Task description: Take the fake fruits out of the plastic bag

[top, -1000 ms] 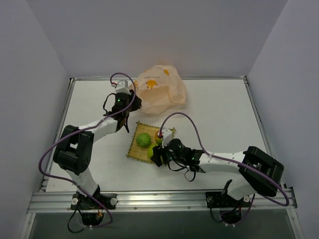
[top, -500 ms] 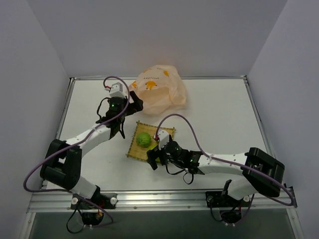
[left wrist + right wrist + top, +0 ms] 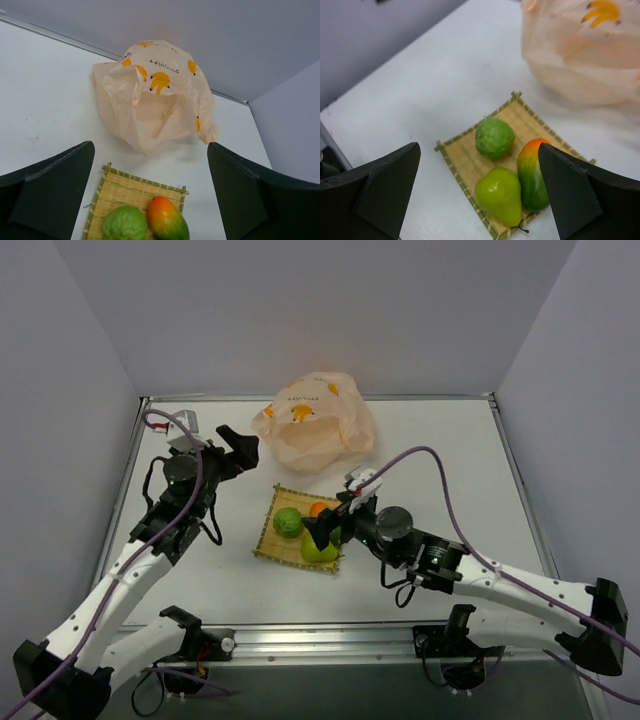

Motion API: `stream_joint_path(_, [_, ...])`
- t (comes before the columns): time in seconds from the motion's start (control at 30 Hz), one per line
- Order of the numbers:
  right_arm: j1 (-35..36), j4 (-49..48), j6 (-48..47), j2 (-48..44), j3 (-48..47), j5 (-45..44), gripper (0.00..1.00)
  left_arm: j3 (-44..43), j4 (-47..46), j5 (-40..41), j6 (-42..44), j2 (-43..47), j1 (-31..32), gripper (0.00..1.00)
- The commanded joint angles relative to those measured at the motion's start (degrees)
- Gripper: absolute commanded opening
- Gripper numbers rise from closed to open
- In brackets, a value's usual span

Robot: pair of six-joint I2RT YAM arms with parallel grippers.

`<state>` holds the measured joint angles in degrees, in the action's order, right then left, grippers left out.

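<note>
Left gripper [image 3: 238,447]: jaws spread wide, nothing between them. Hangs above the white table [image 3: 440,460], left of the plastic bag [image 3: 160,107] and to the far left of the woven mat [image 3: 462,155], pointed toward both.

Right gripper [image 3: 332,520]: also spread wide and holding nothing. Hovers over the right side of the mat, above the fruits without touching any of them.

All three fake fruits out of the bag and lying close together on the mat, near the middle of the table. Round green fruit [image 3: 495,138] on the mat's left part. Orange-red-and-green mango [image 3: 533,172] just to the right of it, toward the far side. Yellow-green pear [image 3: 500,195] at the near edge, right against the mango.

Plastic bag at the far side of the table, beyond the mat and apart from it. Crumpled, translucent peach, printed with small orange banana marks, its opening turned toward the left wrist camera.
</note>
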<state>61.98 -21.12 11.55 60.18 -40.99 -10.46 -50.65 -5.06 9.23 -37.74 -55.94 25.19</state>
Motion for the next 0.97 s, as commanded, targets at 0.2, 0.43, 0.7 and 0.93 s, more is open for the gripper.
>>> stream_joint_path(0.2, [0.0, 0.6, -1.9, -21.8, 1.2, -29.4, 1.0, -8.7, 30.7, 6.7, 9.6, 14.8, 0.7, 0.94])
stream_joint_path(0.43, [-0.1, 1.2, 6.5, -25.2, 7.5, -44.0, 1.0, -7.5, 41.0, 17.3, 18.7, 20.7, 0.7, 0.94])
stream_joint_path(0.7, [-0.2, 3.8, 8.2, -19.9, 6.5, -55.9, 1.0, -7.4, 39.3, 11.5, 19.7, 19.8, 0.3, 0.94])
stream_joint_path(0.93, [-0.5, 4.9, 7.4, -15.1, 3.5, -53.4, 1.0, -6.6, 38.2, 6.2, 20.5, 20.2, -1.1, 0.94])
